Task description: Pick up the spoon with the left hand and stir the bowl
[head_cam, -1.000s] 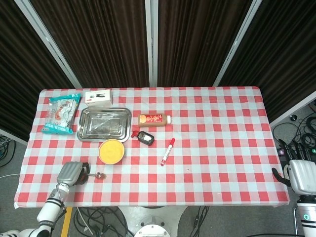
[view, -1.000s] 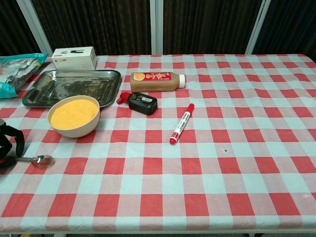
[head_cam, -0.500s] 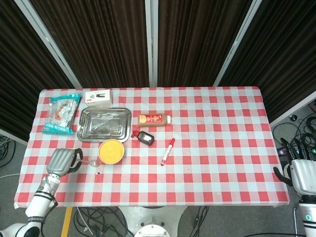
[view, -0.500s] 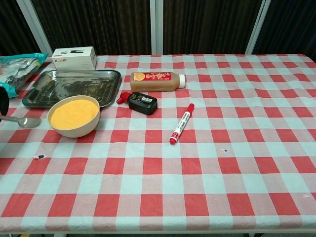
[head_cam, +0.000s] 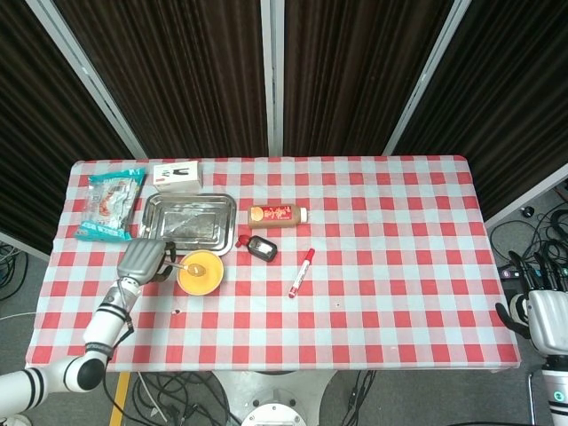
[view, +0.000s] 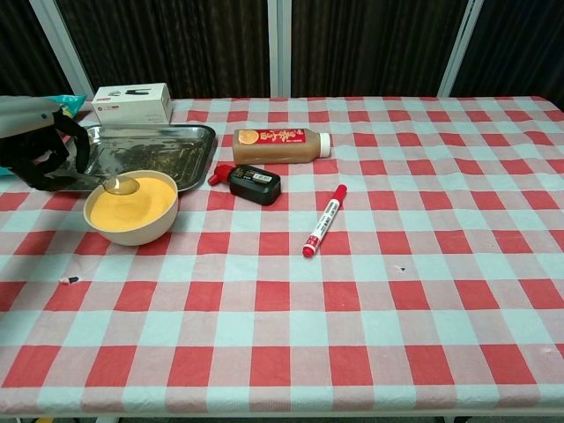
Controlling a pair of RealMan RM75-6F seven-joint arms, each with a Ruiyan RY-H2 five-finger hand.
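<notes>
My left hand (head_cam: 145,260) (view: 37,145) holds a metal spoon (view: 116,186) (head_cam: 184,267) just left of the cream bowl (view: 132,209) (head_cam: 201,272). The bowl holds orange-yellow filling, and the spoon's head sits over its middle, at or just above the filling. My right hand (head_cam: 542,310) hangs off the table's right edge at the lower right of the head view, fingers apart, nothing in it; the chest view does not show it.
A steel tray (head_cam: 188,222) lies just behind the bowl, with a white box (head_cam: 176,175) and a snack bag (head_cam: 110,204) beyond. A brown bottle (head_cam: 278,215), a small black bottle (head_cam: 261,248) and a red marker (head_cam: 302,272) lie right of the bowl. A dark speck (view: 69,280) marks the cloth.
My left hand lifted the spoon off the cloth near the front edge and carried it back and rightward to the bowl's middle. The right hand barely shifted.
</notes>
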